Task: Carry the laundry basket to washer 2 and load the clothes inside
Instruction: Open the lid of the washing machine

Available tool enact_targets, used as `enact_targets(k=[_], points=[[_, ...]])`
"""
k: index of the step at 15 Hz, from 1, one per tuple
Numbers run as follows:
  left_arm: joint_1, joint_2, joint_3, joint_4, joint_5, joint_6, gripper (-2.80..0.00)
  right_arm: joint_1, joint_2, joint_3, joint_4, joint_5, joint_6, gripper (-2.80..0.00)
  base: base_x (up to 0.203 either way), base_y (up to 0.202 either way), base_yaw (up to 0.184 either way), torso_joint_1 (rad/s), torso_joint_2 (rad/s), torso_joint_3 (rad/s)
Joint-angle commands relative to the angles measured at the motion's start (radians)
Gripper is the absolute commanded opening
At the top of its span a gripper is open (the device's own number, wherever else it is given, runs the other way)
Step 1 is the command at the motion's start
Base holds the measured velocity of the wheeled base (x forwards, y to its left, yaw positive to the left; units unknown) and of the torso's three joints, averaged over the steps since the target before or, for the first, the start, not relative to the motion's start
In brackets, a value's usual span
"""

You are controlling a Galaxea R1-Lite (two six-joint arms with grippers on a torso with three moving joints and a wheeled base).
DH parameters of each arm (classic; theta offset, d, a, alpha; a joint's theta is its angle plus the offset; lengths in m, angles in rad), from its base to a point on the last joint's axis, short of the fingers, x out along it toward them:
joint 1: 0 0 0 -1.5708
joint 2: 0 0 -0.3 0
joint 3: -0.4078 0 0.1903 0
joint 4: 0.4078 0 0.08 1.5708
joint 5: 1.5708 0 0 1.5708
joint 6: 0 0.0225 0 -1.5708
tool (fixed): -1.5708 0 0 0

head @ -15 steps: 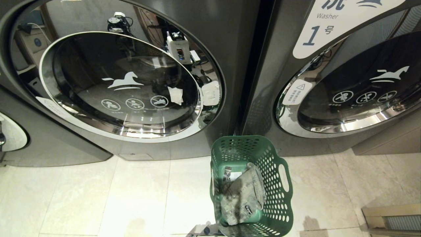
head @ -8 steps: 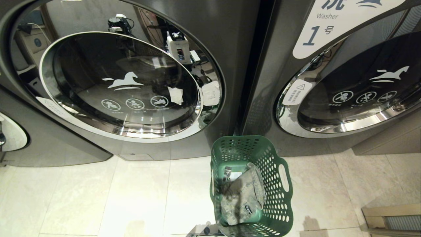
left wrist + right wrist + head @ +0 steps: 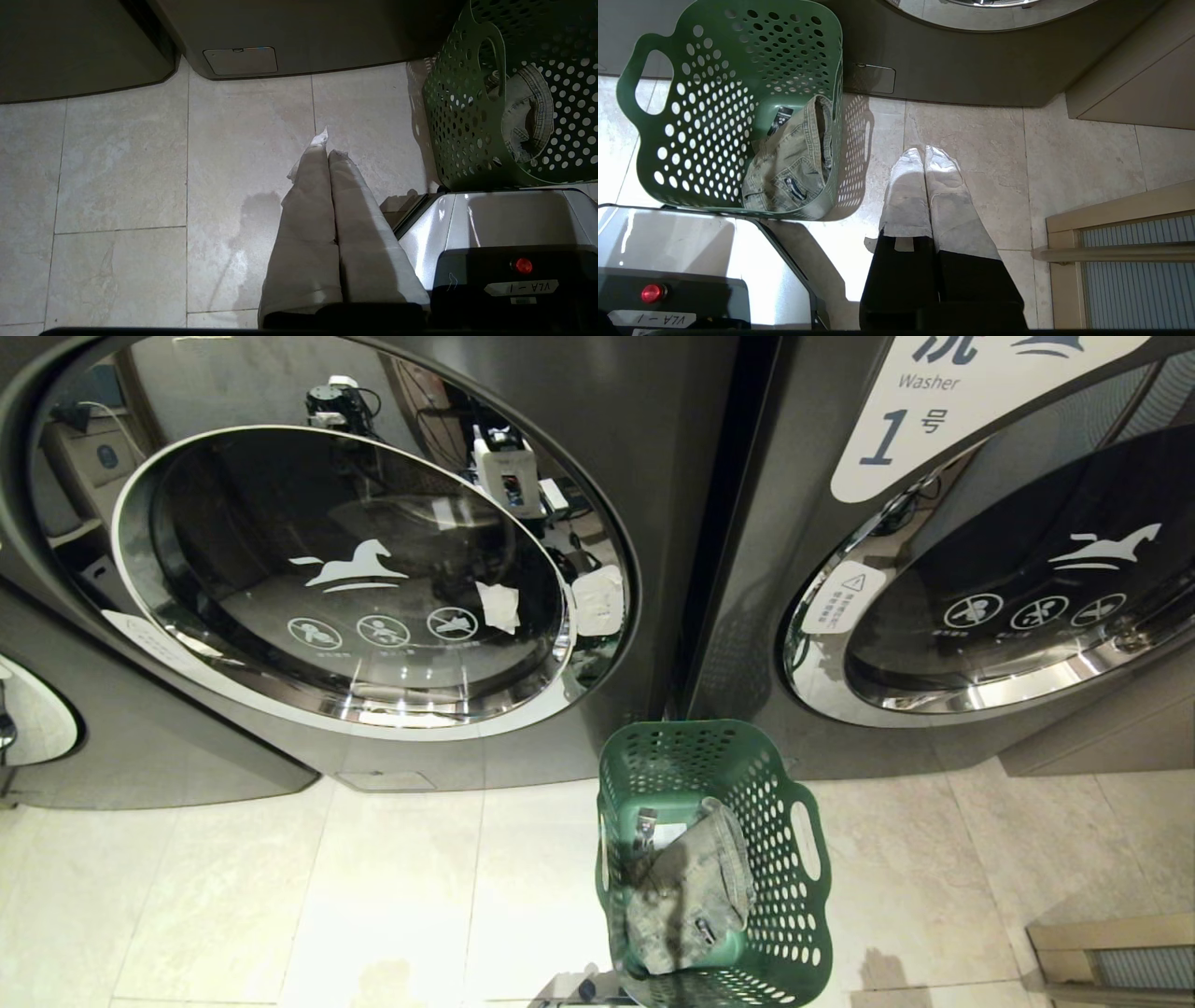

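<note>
Left tool (image 3: pixel 327 147), right tool (image 3: pixel 924 154) closed (over floor).

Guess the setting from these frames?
Likely a self-service laundromat: big front-load washers side by side, one with a numbered Washer 1 sign, and a green laundry basket holding jeans on the tiled floor.

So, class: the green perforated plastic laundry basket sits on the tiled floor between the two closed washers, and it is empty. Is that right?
Not quite. The green perforated plastic laundry basket is not empty: a pair of faded denim jeans lies inside, as the head view shows. It does sit on the tiled floor between the two closed washers.
</note>
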Motion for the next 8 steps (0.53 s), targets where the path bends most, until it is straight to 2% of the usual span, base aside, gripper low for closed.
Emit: enact_targets(k=[1,4,6,8], points=[[0.000,-0.003,0.000,0.001,0.000,-0.001,-2.80,0.000,0.000,0.000,0.000,-0.001,-0.001,-2.80,0.000,0.000,0.000,0.000,0.00,0.000],[0.000,-0.003,0.000,0.001,0.002,-0.003,-2.80,0.000,0.000,0.002,0.000,-0.002,0.002,-2.80,0.000,0.000,0.000,0.000,0.00,0.000],[0.000,-0.003,0.000,0.001,0.005,-0.020,-2.80,0.000,0.000,0.002,-0.002,0.000,0.001,-2.80,0.002,-0.125,0.004,0.006,0.00,0.002],[0.000,-0.003,0.000,0.000,0.014,-0.035,-2.80,0.000,0.000,0.002,-0.002,0.000,0.001,-2.80,0.000,-0.193,0.005,0.003,0.00,0.003]])
